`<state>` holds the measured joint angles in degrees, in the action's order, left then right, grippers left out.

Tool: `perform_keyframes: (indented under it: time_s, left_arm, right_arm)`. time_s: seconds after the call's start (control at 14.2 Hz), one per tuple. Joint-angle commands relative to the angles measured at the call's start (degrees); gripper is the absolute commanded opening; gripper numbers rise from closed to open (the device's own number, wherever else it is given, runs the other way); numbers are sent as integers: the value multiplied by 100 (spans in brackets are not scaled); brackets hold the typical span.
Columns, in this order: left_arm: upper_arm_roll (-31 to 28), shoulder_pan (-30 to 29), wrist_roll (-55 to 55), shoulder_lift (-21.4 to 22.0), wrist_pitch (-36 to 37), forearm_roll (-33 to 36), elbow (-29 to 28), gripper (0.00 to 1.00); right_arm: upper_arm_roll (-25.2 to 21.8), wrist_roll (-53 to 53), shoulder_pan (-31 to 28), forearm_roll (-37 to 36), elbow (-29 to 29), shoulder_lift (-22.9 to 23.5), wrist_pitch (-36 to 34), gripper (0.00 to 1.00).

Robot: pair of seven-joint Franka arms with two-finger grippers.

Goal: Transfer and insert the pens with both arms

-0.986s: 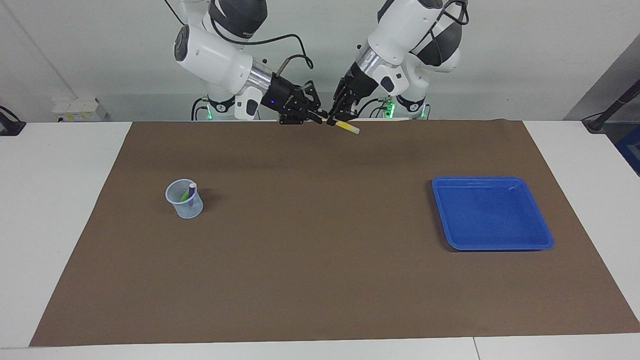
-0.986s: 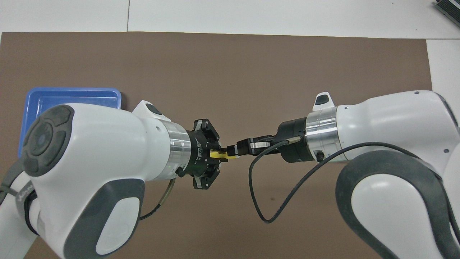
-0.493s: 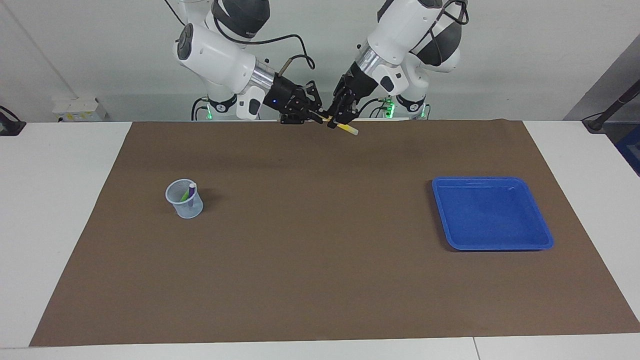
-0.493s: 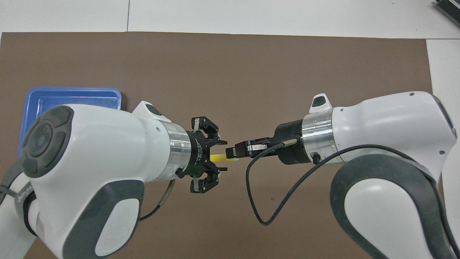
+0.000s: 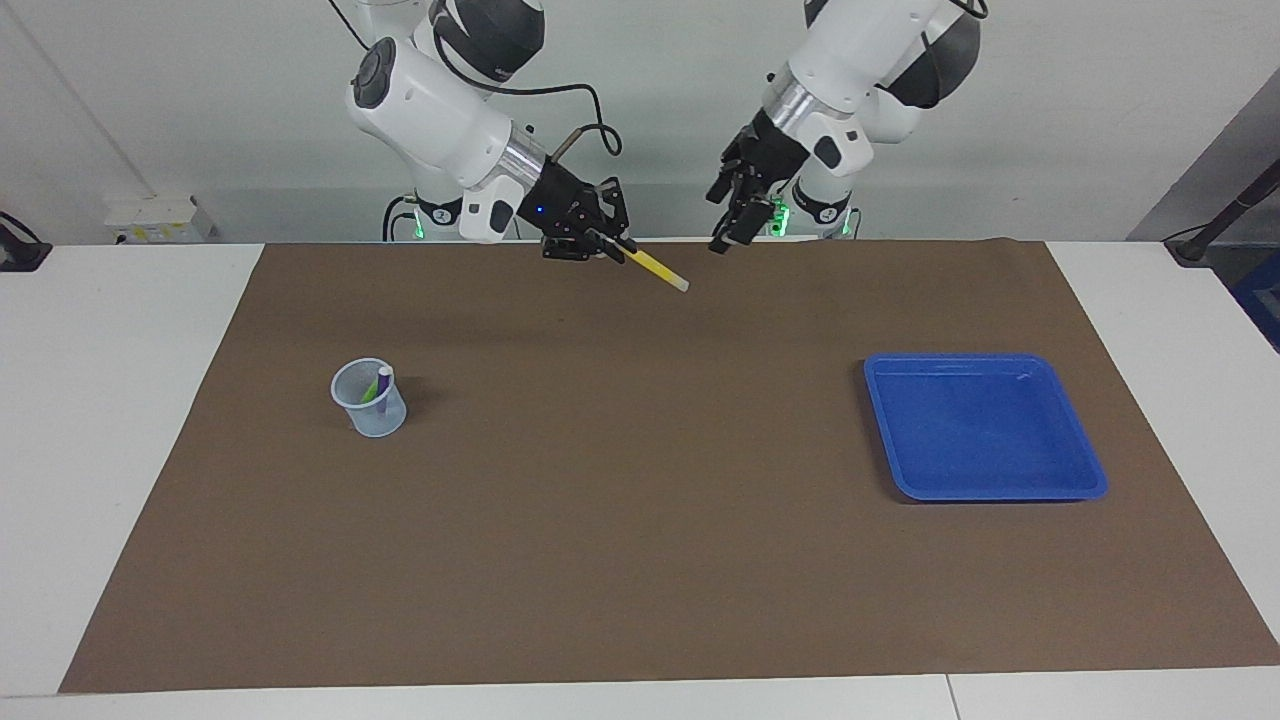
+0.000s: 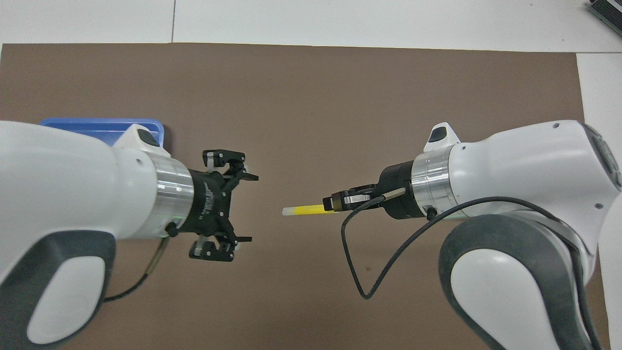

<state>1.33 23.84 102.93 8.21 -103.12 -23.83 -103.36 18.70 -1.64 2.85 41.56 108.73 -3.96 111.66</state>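
My right gripper is shut on the barrel of the yellow pen, held up in the air over the middle of the mat. The pen's pale cap end points toward the left gripper. My left gripper hangs open and empty, a gap away from the pen's tip. A clear cup stands on the mat toward the right arm's end. In it stand the purple pen and the green pen. The overhead view does not show the cup.
A blue tray lies on the brown mat toward the left arm's end, with nothing in it. In the overhead view the left arm covers most of it. White tabletop borders the mat.
The left gripper opened, let go of the yellow pen and drew back toward its own end. The right gripper kept the pen and moved slightly away with it.
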Motion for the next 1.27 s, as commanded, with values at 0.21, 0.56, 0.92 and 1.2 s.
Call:
perform_keyframes:
  time_s: [0.21,0.56,0.92,1.2]
  left_arm:
    - [26,-2152,-2721,198,635,36,-149,100]
    - [26,-2945,-4656,233,706,774,-175,100]
    - [17,-3069,-5660,233,899,1283,-140,100]
    - [-105,-3000,-6511,50,881,1828,35,100]
  right_arm:
    - [2,172,-267,-1253,-45,27,-4,0]
    - [2,190,-539,-2562,-10,18,-31,0]
    - [2,146,-864,-3750,113,-52,-249,0]
    - [2,-29,-1119,-4181,166,-166,-426,0]
